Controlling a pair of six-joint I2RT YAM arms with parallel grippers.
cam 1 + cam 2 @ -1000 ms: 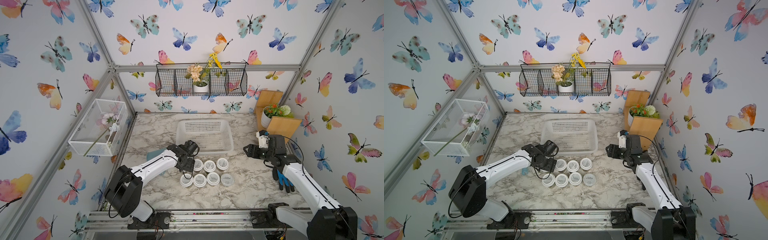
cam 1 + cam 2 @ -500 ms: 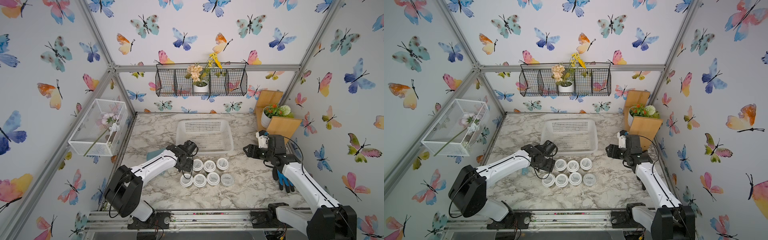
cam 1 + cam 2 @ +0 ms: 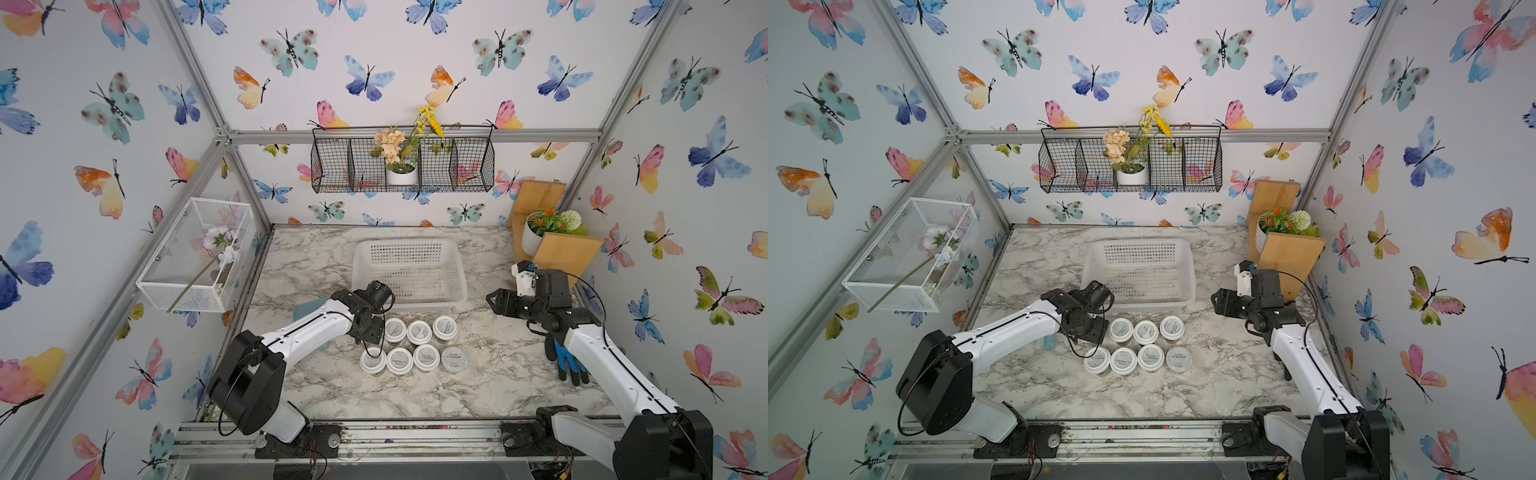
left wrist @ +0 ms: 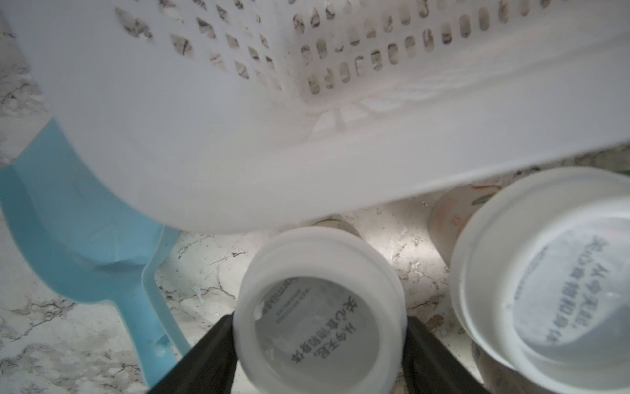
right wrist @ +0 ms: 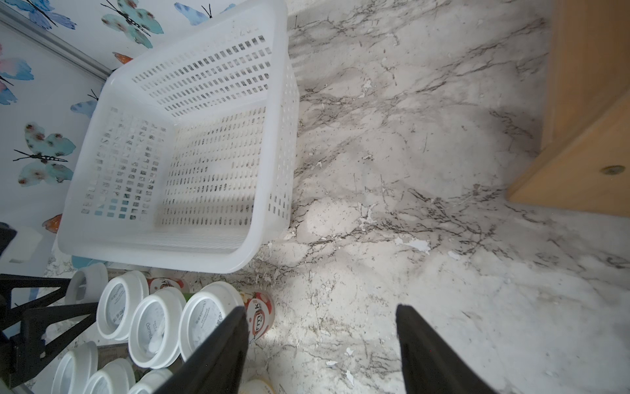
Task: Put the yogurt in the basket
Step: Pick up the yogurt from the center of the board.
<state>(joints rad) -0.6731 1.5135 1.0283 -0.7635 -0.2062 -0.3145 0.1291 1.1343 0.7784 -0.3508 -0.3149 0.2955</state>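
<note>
- Yogurt cups [image 3: 419,332] stand in two rows on the marble table [image 3: 478,386], just in front of the basket [image 3: 409,245], outside it.
- Left gripper [image 3: 371,328] clamps the back row's end cup [image 4: 320,317] by its sides.
- Right gripper [image 5: 320,308] hovers beside the basket, jaws spread apart, holding nothing.

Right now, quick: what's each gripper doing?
Left gripper: closed on a yogurt cup.
Right gripper: open, holding nothing.
</note>
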